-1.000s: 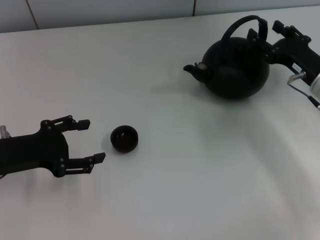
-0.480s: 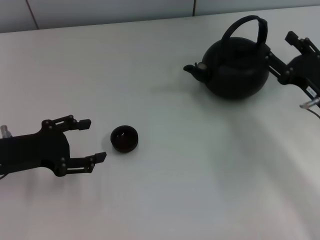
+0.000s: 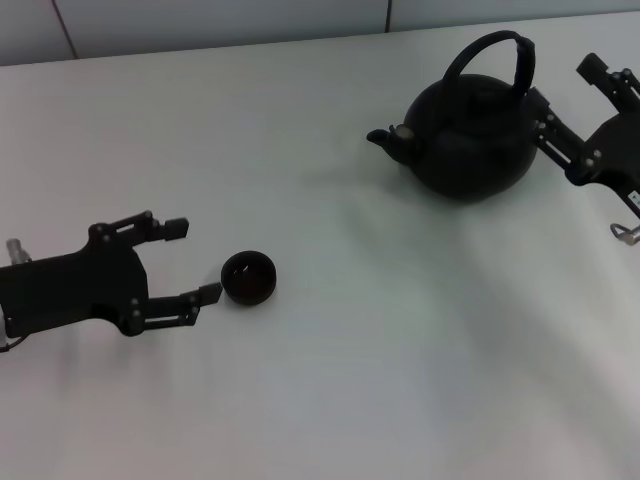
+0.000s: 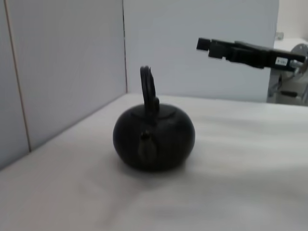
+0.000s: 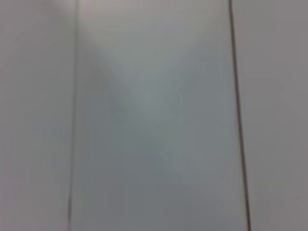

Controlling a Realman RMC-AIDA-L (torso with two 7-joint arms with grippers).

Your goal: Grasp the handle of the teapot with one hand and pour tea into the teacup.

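The matte-black teapot (image 3: 470, 130) stands upright at the far right of the white table, spout toward the left. Its arched handle (image 3: 495, 42) is free. It also shows in the left wrist view (image 4: 154, 137) with its handle (image 4: 149, 89) edge-on. The tiny black teacup (image 3: 248, 278) sits at the near left. My left gripper (image 3: 196, 260) is open and empty just left of the teacup, with its fingertips raised higher than the cup. My right gripper (image 3: 560, 82) is open and empty, just right of the teapot and apart from the handle. It also shows raised in the left wrist view (image 4: 211, 47).
The white table (image 3: 380, 330) stretches bare between teacup and teapot. A grey panelled wall (image 3: 200, 25) runs along the far edge. The right wrist view shows only wall panels (image 5: 154, 115).
My right gripper has drawn back to the right, away from the handle's base, still open. My left gripper has moved right, closer to the teacup. Teapot and teacup have not moved.
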